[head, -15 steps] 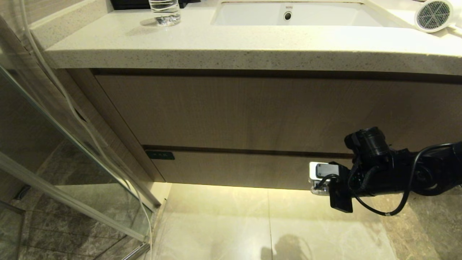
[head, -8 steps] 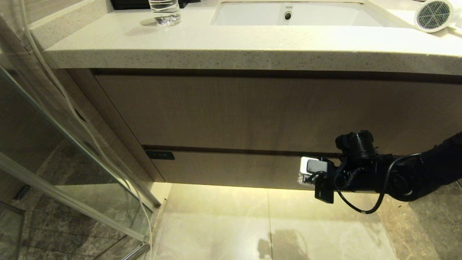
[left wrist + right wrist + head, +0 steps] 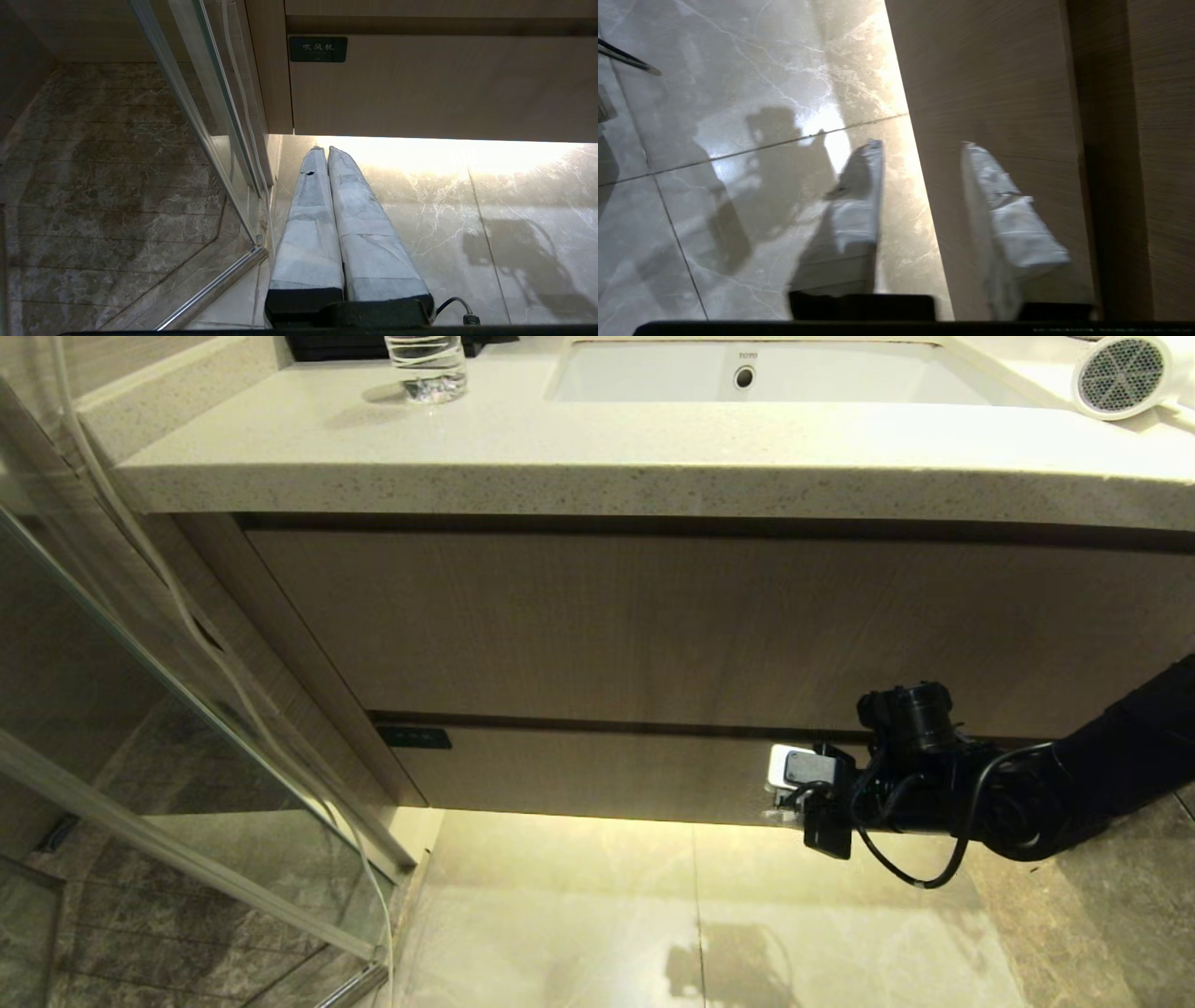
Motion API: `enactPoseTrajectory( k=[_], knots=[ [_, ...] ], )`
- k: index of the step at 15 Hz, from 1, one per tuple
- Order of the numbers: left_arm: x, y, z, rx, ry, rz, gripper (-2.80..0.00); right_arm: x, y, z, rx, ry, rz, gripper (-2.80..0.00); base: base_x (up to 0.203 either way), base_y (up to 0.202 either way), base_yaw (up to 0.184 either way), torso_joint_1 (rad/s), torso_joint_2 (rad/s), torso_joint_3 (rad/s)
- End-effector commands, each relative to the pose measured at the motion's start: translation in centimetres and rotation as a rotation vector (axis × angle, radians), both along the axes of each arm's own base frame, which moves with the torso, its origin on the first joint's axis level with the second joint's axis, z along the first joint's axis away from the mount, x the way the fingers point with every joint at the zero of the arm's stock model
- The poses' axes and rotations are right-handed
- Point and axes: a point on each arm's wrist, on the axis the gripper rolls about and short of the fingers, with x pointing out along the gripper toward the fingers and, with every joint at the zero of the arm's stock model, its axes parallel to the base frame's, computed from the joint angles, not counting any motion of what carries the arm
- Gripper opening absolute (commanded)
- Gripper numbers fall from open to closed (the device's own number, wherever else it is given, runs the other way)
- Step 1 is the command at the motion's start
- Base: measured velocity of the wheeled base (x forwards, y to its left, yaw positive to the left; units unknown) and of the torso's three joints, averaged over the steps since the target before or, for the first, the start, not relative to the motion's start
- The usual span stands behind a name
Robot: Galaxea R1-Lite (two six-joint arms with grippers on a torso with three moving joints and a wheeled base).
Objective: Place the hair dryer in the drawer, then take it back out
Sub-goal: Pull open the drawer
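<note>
The right gripper (image 3: 920,149) is down low at the bottom edge of the drawer (image 3: 607,770). Its fingers (image 3: 859,205) are partly open with nothing between them; one is by the floor (image 3: 560,915) and one is in front of the drawer front. The drawer is shut, with a small green label (image 3: 414,737) at its corner. The dryer (image 3: 1120,375) lies up on the counter (image 3: 597,457), right of the sink (image 3: 766,378). A bottle (image 3: 427,369) stands far to the left. The left gripper (image 3: 327,151) hangs shut and empty near the glass door (image 3: 201,121).

One hair dryer (image 3: 1120,375), one bottle (image 3: 427,369), one drawer (image 3: 597,775).
</note>
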Motion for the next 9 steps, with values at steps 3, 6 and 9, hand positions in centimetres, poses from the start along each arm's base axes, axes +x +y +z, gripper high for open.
enactPoseTrajectory(
  k=[3, 6, 9],
  knots=[
    [0.0, 0.0, 0.0, 0.001, 0.0, 0.0, -2.8, 0.3, 0.1, -0.4, 0.003, -0.017, 0.004, 0.0, 0.0, 0.0, 0.0, 0.0, 0.0, 0.0],
    [0.0, 0.0, 0.0, -0.001, 0.0, 0.0, -2.8, 1.1, 0.3, -0.7, 0.023, -0.075, 0.008, 0.0, 0.0, 0.0, 0.0, 0.0, 0.0, 0.0],
    [0.0, 0.0, 0.0, -0.001, 0.0, 0.0, -2.8, 2.0, 0.5, -1.1, 0.044, -0.153, 0.008, 0.0, 0.0, 0.0, 0.0, 0.0, 0.0, 0.0]
  ],
)
